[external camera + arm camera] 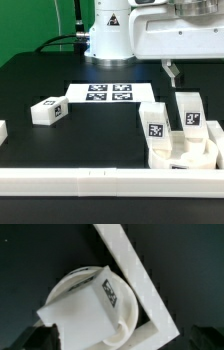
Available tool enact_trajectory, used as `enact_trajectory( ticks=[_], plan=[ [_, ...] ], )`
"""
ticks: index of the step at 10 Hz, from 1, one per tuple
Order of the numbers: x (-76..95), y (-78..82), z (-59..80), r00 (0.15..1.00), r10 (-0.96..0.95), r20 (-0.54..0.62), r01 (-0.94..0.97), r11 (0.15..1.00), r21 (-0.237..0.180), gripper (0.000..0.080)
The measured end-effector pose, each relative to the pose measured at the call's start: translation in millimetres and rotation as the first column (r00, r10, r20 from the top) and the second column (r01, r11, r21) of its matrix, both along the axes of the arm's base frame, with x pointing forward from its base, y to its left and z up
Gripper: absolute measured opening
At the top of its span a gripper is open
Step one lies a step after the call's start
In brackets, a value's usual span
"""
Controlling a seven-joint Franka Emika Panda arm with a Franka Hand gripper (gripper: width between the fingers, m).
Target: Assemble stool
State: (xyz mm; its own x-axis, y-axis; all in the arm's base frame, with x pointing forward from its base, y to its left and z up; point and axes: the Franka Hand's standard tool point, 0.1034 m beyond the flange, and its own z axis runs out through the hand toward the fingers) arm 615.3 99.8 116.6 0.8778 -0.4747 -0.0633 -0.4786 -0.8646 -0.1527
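The stool seat (72, 288) lies flat in the corner of the white border rails (100, 181), at 4 o'clock from the marker board (101, 93). There 2 upright legs (155, 122) stand with the long axis vertical, and 1 loose leg (48, 112) lies on its side at 8 o'clock from the board, close to it. The gripper (172, 72) hangs above the seat with its jaws fully wide, holding and touching nothing. All parts rest on a black table (100, 140), with the robot base (108, 35) and a green backdrop (30, 25) at 12 o'clock.

Tagged leg (47, 111) at the exterior view's left, close to marker board (110, 93)
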Motion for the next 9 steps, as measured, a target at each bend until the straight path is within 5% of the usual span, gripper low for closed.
enact_trajectory(
  ticks=[3,5,9],
  plan=[
    [-4.5,1.3,-3.3,0.920,0.387,0.057,-0.384,0.921,-0.066,0.0649],
    [-5.3,-1.4,-4.8,0.781,0.619,0.077,-0.613,0.785,-0.095,0.0649],
    [-8.3,-6.3,-8.5,0.559,0.825,0.082,-0.815,0.565,-0.127,0.0649]
  ],
)
